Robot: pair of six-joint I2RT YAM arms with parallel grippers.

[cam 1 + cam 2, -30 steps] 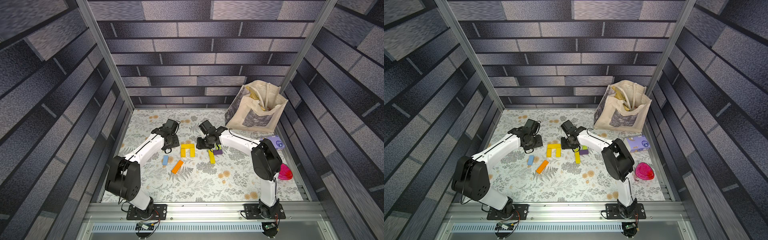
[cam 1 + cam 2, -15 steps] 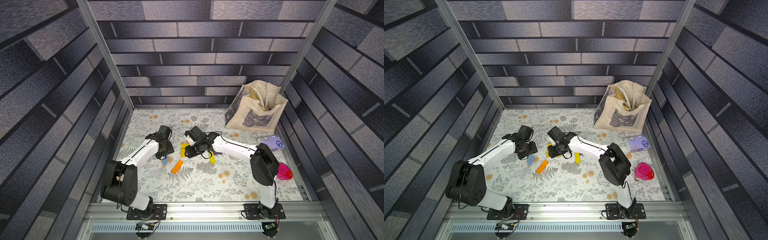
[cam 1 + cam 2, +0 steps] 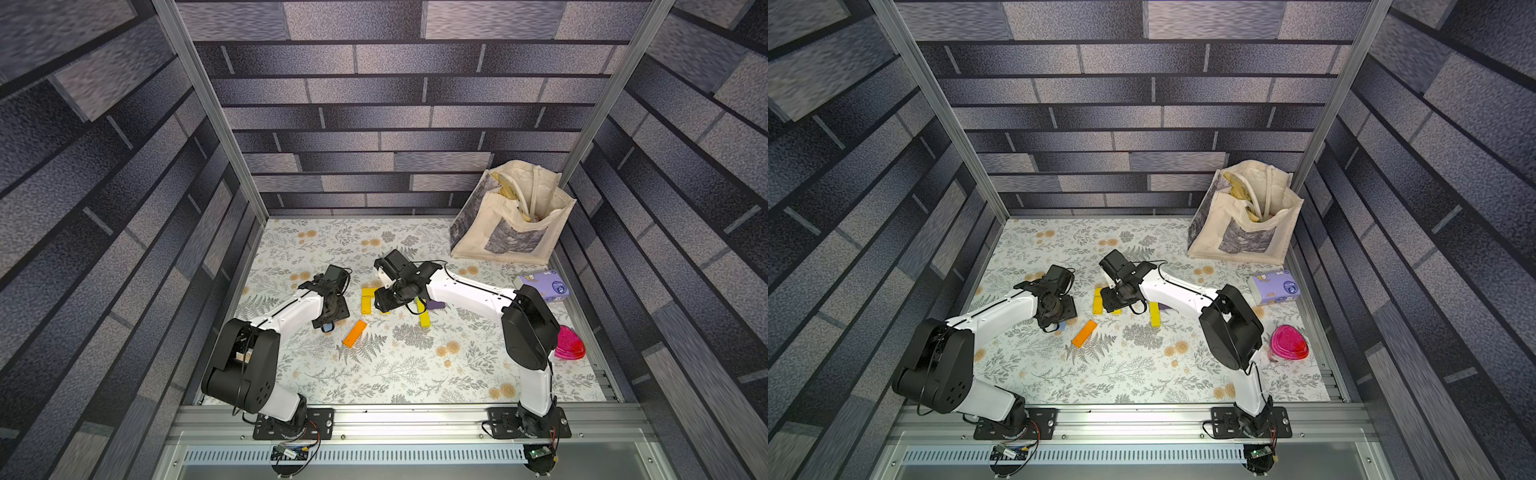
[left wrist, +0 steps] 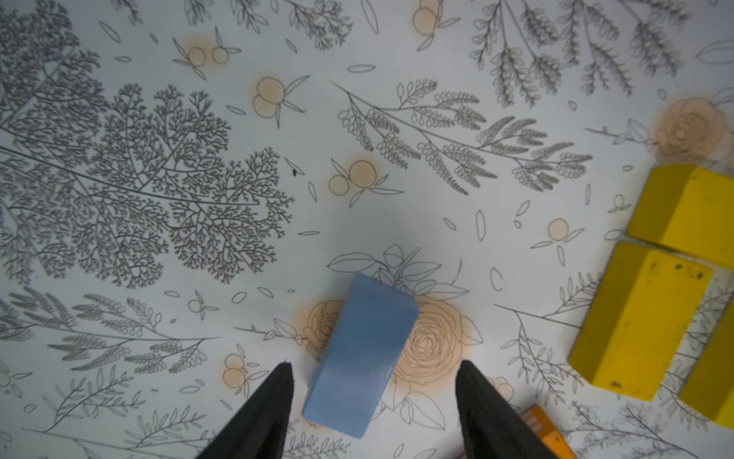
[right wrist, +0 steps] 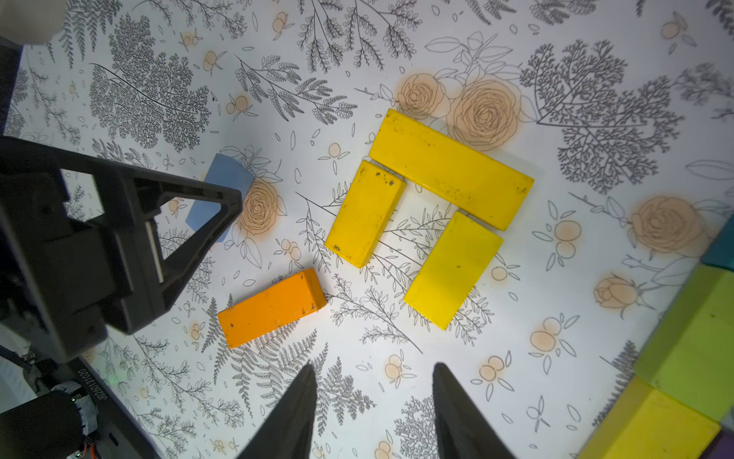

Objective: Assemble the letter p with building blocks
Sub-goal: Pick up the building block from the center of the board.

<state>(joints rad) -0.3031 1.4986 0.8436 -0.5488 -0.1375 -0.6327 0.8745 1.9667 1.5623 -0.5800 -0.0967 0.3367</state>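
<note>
left gripper point(image 4: 374, 363): jaws wide, straddling the blue block point(image 4: 359, 357). There is a gap on both sides, so no grip.
blue block: flat on the mat point(image 4: 357, 119), skewed to the jaws, one end poking out past the fingertips. In both top views it is mostly hidden under the left gripper.
right gripper point(image 5: 373, 365): jaws moderately apart and empty, only mat between them. In both top views it hangs over the yellow group and hides part of it.
yellow bar point(image 5: 451, 169): flat, the long piece.
short yellow A point(image 5: 365, 212): butts the bar's end at a right angle.
short yellow B point(image 5: 452, 270): butts the bar's long side toward the other end, parallel to A, with bare mat between the two.
orange block point(image 5: 272, 308): flat and alone, just beside A's free end without touching it, near the left gripper.
spares: lime block point(image 5: 691, 345), teal block point(image 5: 719, 250) and another yellow block point(image 5: 651, 429) are packed together at the edge of the right wrist view. A purple block point(image 3: 436, 305) sits beside them under the right forearm.
background: tote bag point(image 3: 513, 216) in the far right corner. Tissue pack point(image 3: 544, 284) and pink container point(image 3: 569, 343) lie along the right wall, well apart from the blocks.
</note>
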